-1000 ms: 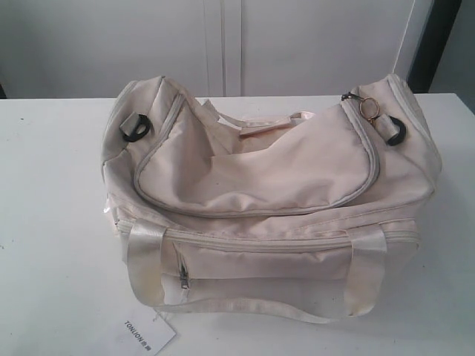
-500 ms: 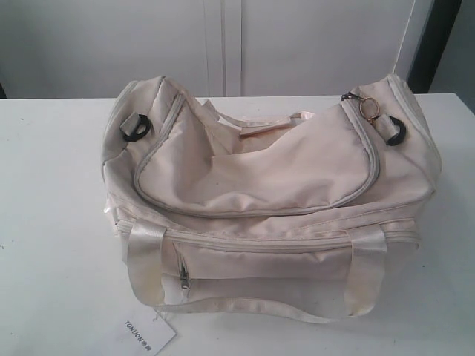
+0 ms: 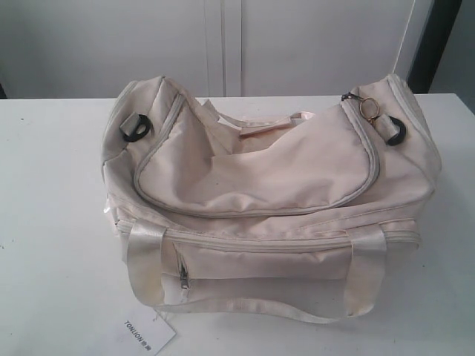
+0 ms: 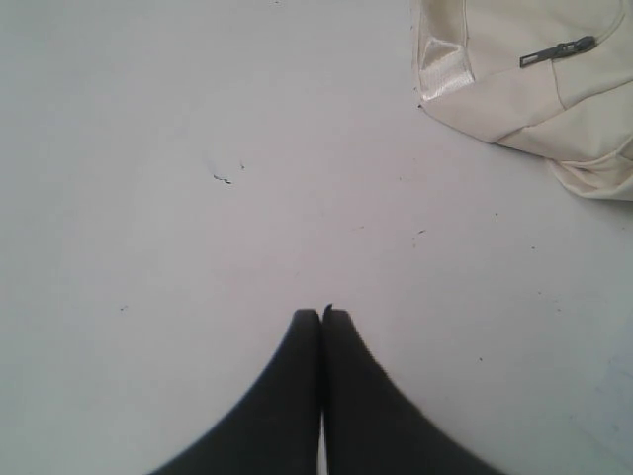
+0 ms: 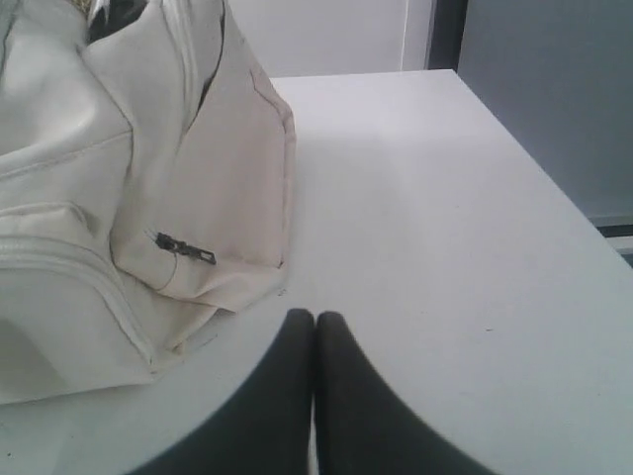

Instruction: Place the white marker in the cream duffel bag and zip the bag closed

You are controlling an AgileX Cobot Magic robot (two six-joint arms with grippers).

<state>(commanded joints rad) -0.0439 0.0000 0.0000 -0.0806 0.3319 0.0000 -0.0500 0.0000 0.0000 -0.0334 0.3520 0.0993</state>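
The cream duffel bag [image 3: 267, 200] lies across the white table [image 3: 52, 222], its curved top zipper running round the flap to a gold ring pull [image 3: 369, 110] at the right end. No white marker shows in any view. My left gripper [image 4: 321, 313] is shut with nothing in it, over bare table, and a corner of the cream duffel bag [image 4: 524, 89] lies off to one side. My right gripper [image 5: 315, 316] is shut and empty beside the end of the cream duffel bag [image 5: 129, 178]. Neither gripper appears in the exterior view.
A small white paper tag [image 3: 146, 335] with printed text lies at the table's front edge below the bag. Shiny handles [image 3: 145, 259] hang over the bag's front. A white wall stands behind the table, and the table's right edge [image 5: 554, 188] drops off near my right gripper.
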